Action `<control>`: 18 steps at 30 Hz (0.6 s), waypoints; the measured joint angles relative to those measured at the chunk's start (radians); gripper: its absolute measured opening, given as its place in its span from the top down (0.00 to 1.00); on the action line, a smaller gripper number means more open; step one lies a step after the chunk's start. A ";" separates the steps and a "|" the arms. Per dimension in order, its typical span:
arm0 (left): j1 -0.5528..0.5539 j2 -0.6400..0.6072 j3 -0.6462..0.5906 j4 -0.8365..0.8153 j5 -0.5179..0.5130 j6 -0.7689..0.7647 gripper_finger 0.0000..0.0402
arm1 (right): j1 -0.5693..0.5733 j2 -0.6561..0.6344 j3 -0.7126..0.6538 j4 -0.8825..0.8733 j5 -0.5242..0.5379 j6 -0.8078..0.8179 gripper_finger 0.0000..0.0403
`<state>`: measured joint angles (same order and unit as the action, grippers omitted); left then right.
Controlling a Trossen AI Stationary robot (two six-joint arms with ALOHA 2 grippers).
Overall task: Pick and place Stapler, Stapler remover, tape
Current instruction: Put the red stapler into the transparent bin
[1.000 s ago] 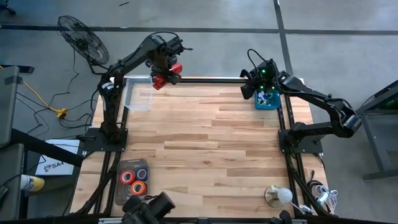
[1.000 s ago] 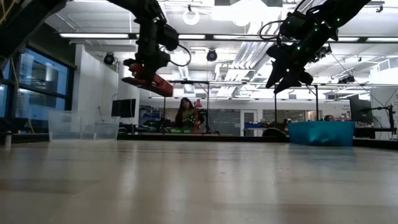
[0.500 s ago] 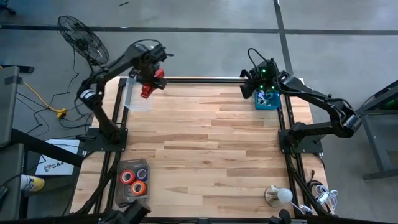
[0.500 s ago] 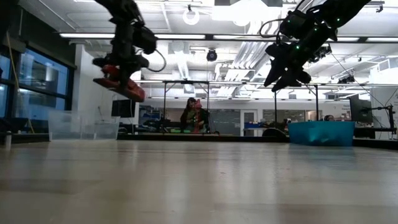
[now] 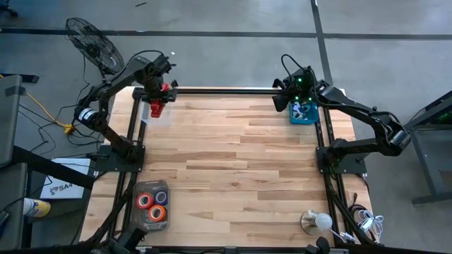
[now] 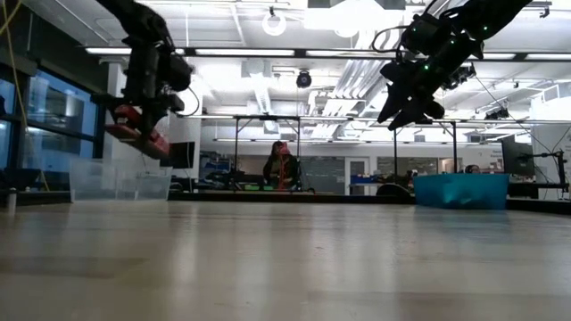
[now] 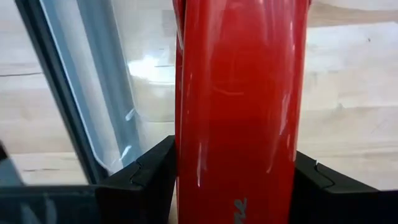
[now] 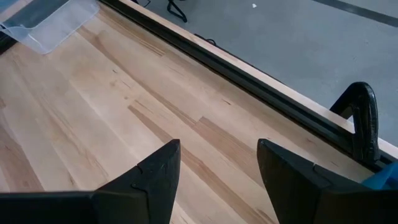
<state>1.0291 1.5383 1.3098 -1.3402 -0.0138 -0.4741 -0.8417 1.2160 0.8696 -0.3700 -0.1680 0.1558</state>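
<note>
While gripping stapler (image 7: pixel 239 106), left tool (image 5: pixel 157 95) has swung left, seemingly over clear bin (image 5: pixel 157 116); right tool (image 8: pixel 217 168) empty, agape.

Bright ceiling lights (image 6: pixel 361 16) flare white in the low view; table (image 6: pixel 285 267) soft up close; stapler (image 7: pixel 239 112) glossy with glare.

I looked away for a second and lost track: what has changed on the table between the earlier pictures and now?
The left gripper, its jaws shut on the red stapler, swung leftward along the table's far edge and now hangs above the clear bin. The right gripper, jaws open and empty, stayed beside the blue bin. The tape rolls in their near-left tray did not move.
</note>
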 joint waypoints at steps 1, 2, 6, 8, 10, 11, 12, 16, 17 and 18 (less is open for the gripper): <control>0.013 0.000 -0.013 0.016 0.010 0.004 0.51 | 0.000 0.000 0.000 0.000 0.000 0.000 0.49; 0.026 0.000 -0.027 0.036 0.021 0.006 0.51 | 0.000 0.000 0.000 0.000 0.000 0.000 0.49; 0.075 0.001 -0.050 0.099 0.056 0.003 0.51 | 0.000 0.000 0.000 0.000 0.000 0.000 0.49; 0.080 0.001 -0.050 0.117 0.061 -0.003 0.51 | 0.000 0.000 0.000 0.000 0.000 0.000 0.49; 0.078 0.001 -0.050 0.114 0.070 -0.004 0.51 | 0.000 0.000 0.000 0.000 0.000 0.000 0.49; 0.078 0.001 -0.050 0.106 0.079 -0.005 0.51 | 0.000 0.000 0.000 0.000 0.000 0.000 0.49; 0.077 0.001 -0.050 0.098 0.086 -0.009 0.51 | 0.000 0.000 0.000 0.001 0.000 0.000 0.49; 0.077 0.001 -0.050 0.092 0.087 -0.021 0.51 | 0.000 0.000 0.000 0.001 0.000 0.000 0.49; 0.077 0.001 -0.050 0.093 0.086 -0.025 0.51 | 0.000 0.000 0.000 0.001 0.000 0.000 0.49; 0.077 0.001 -0.050 0.093 0.084 -0.029 0.51 | 0.000 0.000 0.000 0.001 0.000 0.000 0.49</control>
<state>1.1065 1.5394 1.2600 -1.2472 0.0704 -0.5036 -0.8417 1.2160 0.8696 -0.3691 -0.1684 0.1556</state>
